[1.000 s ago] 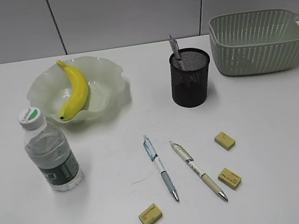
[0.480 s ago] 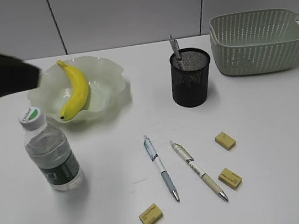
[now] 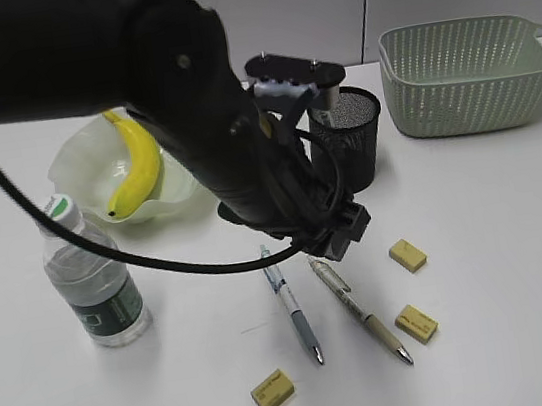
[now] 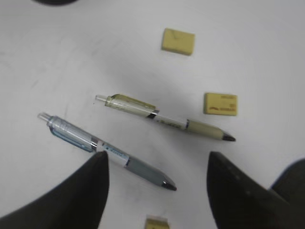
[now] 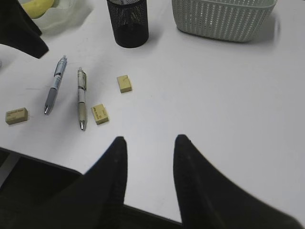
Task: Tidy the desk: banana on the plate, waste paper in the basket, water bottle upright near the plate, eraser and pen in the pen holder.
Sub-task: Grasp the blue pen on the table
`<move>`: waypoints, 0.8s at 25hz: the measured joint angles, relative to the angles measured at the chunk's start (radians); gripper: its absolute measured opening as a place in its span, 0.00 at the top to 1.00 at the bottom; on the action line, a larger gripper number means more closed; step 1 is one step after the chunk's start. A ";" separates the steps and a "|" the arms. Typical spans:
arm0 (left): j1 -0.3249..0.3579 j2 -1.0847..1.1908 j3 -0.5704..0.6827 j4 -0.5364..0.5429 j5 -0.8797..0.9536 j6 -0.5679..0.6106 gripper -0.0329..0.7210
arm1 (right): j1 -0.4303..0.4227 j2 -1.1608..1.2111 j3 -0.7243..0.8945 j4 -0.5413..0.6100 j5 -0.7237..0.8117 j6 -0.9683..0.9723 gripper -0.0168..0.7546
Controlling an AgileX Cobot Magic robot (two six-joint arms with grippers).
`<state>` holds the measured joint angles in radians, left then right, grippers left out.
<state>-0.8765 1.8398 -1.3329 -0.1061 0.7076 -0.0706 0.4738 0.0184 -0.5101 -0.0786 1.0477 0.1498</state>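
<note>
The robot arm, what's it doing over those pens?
It is tidying the desk. The left gripper hangs open above the blue-grey pen, holding nothing. The beige pen and three yellow erasers lie loose. The banana is on the plate, and the water bottle stands upright.

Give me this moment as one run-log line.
left pincer: open, empty, above blue pen | right pincer: open, empty | banana: on plate | erasers: on desk
</note>
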 joint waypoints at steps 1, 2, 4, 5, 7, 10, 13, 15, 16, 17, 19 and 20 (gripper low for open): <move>0.007 0.050 -0.030 0.014 0.011 -0.066 0.29 | 0.000 0.000 0.001 0.000 0.000 0.000 0.62; 0.019 0.094 -0.054 0.029 0.013 -0.133 0.27 | 0.000 0.000 0.001 0.000 0.000 0.000 0.62; 0.047 0.162 -0.090 0.060 0.012 -0.250 0.26 | 0.000 0.000 0.001 0.000 -0.001 0.000 0.62; 0.062 0.194 -0.107 0.078 0.013 -0.308 0.26 | 0.000 0.000 0.001 0.000 -0.001 0.001 0.62; 0.088 0.240 -0.129 0.106 0.012 -0.398 0.27 | 0.000 0.000 0.001 0.000 -0.001 0.001 0.62; 0.097 0.295 -0.153 0.119 0.007 -0.488 0.32 | 0.000 0.000 0.001 0.000 -0.001 0.001 0.62; 0.097 0.338 -0.162 0.128 -0.009 -0.539 0.35 | 0.000 0.000 0.001 0.000 -0.002 0.002 0.62; 0.097 0.353 -0.165 0.137 -0.011 -0.575 0.38 | 0.000 0.000 0.001 0.000 -0.002 0.002 0.62; 0.097 0.356 -0.166 0.140 -0.012 -0.591 0.40 | 0.000 0.000 0.001 0.000 -0.002 0.002 0.62; 0.097 0.360 -0.170 0.144 -0.012 -0.601 0.43 | 0.000 0.000 0.001 0.000 -0.002 0.002 0.62; 0.097 0.362 -0.173 0.151 -0.014 -0.608 0.56 | 0.000 0.000 0.001 0.000 -0.002 0.002 0.62; 0.097 0.363 -0.173 0.155 -0.016 -0.610 0.63 | 0.000 0.000 0.001 0.000 -0.002 0.002 0.62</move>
<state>-0.7790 2.2026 -1.5060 0.0491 0.6911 -0.6810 0.4738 0.0184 -0.5092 -0.0786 1.0456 0.1519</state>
